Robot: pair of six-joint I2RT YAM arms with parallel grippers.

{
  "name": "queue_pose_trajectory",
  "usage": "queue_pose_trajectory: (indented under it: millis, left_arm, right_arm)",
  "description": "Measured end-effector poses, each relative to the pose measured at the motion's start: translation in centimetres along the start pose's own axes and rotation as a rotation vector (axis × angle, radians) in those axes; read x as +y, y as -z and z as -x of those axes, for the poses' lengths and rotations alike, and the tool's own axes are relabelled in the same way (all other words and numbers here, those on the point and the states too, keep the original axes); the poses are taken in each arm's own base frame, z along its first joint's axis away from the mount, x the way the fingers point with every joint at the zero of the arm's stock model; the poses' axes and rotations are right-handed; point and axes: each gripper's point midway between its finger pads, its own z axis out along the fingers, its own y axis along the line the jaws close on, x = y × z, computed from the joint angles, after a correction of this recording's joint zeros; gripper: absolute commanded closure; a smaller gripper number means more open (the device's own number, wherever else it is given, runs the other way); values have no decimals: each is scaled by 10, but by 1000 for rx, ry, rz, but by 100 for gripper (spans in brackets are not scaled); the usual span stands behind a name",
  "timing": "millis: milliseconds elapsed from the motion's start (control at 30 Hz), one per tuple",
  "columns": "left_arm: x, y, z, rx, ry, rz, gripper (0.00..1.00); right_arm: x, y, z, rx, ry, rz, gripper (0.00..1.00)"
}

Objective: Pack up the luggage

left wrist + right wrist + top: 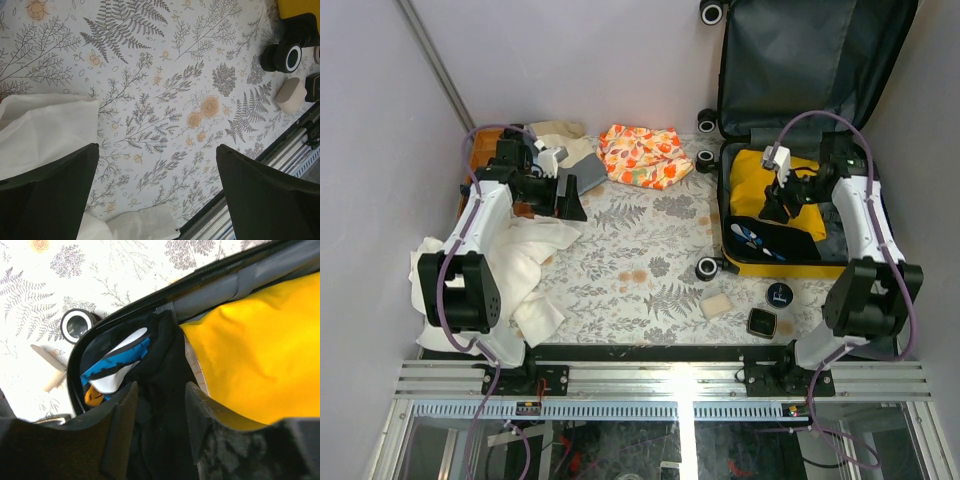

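The yellow luggage [772,268] lies open at the right, its dark-lined lid [810,60] raised at the back. Its base holds a yellow cloth [760,175] and a black garment with a blue and white print [765,238]. My right gripper [778,207] hangs over the base. In the right wrist view it [161,387] is open, its fingers straddling a fold of the black garment [165,355] beside the yellow cloth [260,345]. My left gripper [570,197] is open and empty over the table; in its wrist view [157,150] a white cloth [45,130] lies by its left finger.
A white cloth [520,262] is heaped at the left. An orange floral cloth [642,155] and beige cloths [560,135] lie at the back. A beige block [717,305], a black round item [779,296] and a small black box [761,322] lie near the front edge.
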Motion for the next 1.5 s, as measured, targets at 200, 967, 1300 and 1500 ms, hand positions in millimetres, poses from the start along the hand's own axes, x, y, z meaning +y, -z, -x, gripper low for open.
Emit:
queue_pose_trajectory:
  millis: [200,967,1300,1500]
  left_arm:
    - [5,-2,13,-18,-22,17,0]
    - [-4,-207,135,-76,-621,69,3]
    - [36,-278,129,-59,-749,115,24]
    - [42,-290,128,-54,-833,149,76]
  right_arm:
    - [14,-46,-46,54,-187,82,53]
    - [7,-54,-40,56,-282,-32,21]
    - [0,-35,-12,0,-310,-95,19]
    - [-1,-34,-10,-5,-321,-100,19]
